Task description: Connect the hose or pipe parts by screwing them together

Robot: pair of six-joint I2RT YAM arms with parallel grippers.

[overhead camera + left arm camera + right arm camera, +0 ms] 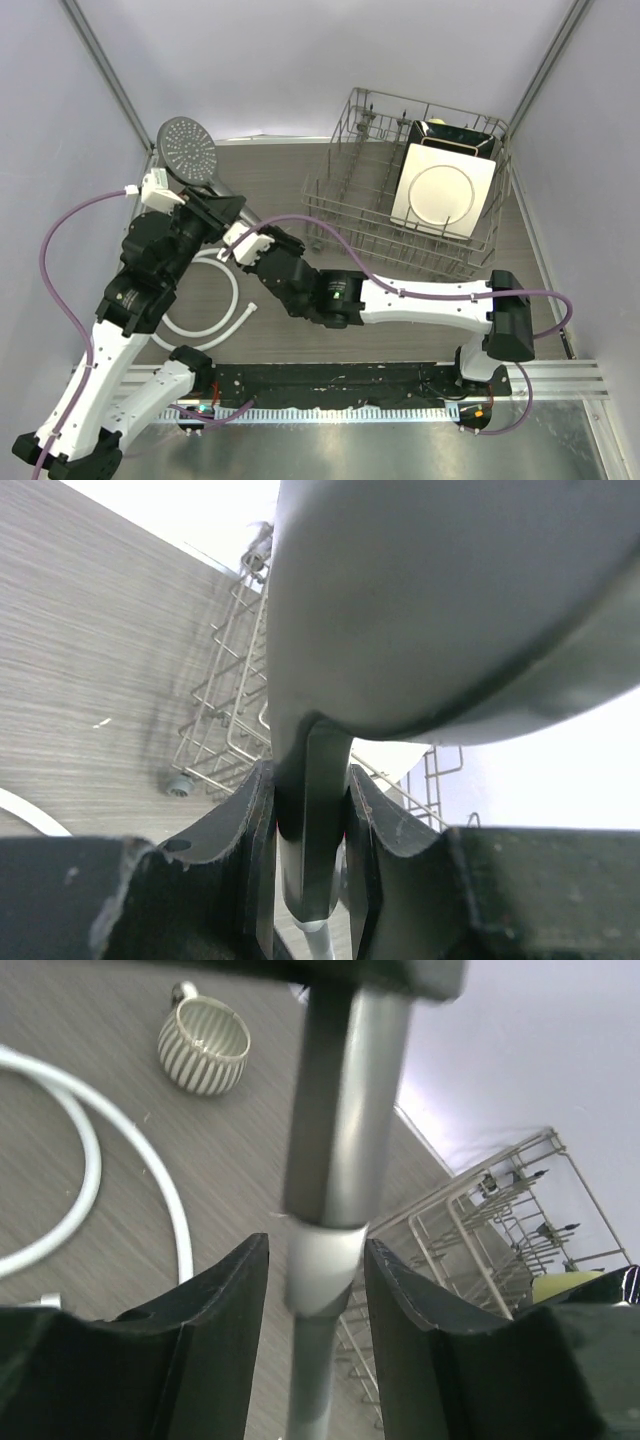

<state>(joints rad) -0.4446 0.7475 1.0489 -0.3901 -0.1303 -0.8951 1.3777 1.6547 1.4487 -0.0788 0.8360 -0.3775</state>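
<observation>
We see the counter (pixel 280 165) carrying a dish rack (pixel 370 110) at its far right corner. The shower head (pixel 187 148) hangs over the far left corner, left jaws clamped on its handle. The hose (pixel 90 1160) loops near the left edge. The right jaws flank the white collar (pixel 322 1265) at the handle's end, narrowly apart.

Shower head (pixel 187 150) is sitting at the left rear above the table (pixel 280 170), its handle passing between the left gripper (pixel 312 790) fingers. Hose (pixel 236 290) is lying looped on the table in front. Dish rack (pixel 350 130) is standing at the right rear, with a plate (pixel 440 190) leaning inside. Cup (pixel 205 1045) is standing just outside the loop.
</observation>
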